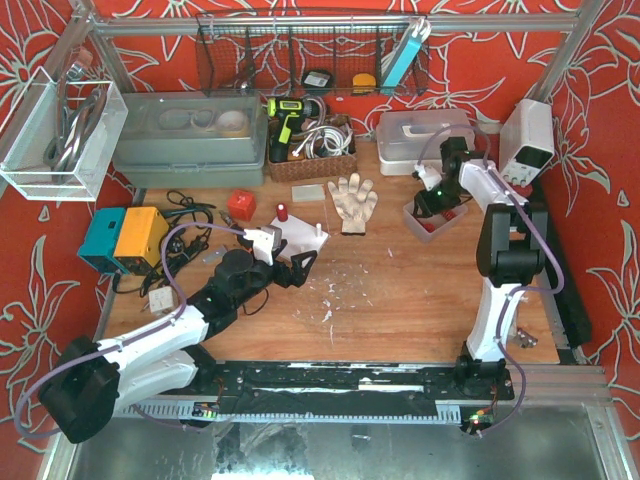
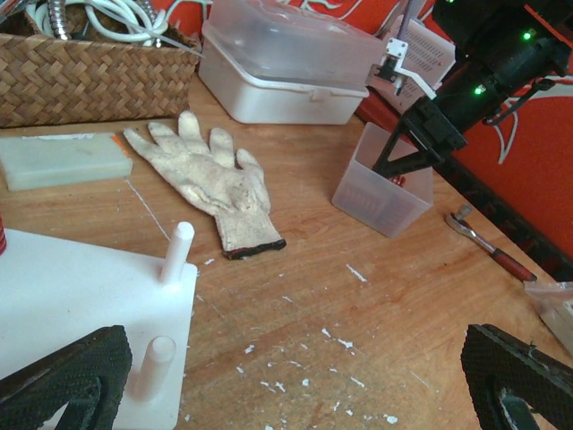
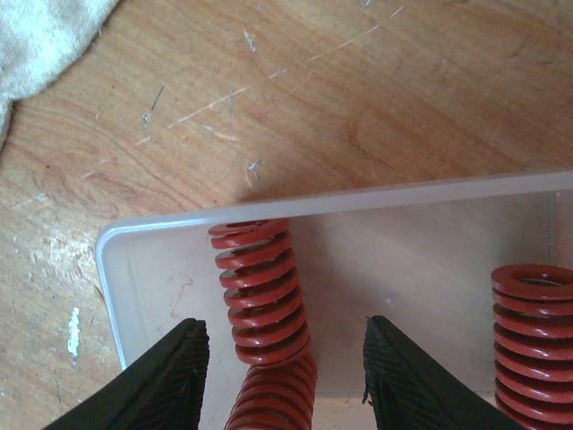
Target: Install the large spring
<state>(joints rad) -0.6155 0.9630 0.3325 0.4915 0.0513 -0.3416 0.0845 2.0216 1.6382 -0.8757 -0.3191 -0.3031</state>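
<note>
The clear bin (image 3: 313,204), lower frame, holds red springs (image 3: 262,287); the right pincer (image 3: 285,327) straddles one, half-open, not gripping. The left pincer (image 2: 295,358) gapes wide, empty.

Bright even light in all three views, soft short shadows on the wooden table (image 1: 400,290), dull sheen on the steel sheet (image 1: 330,450), left wrist's near fingers (image 2: 72,376) slightly soft.

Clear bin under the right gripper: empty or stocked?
Stocked. Right wrist view shows red springs inside the clear bin: one between the right gripper's parted fingers, another at the right edge.
</note>
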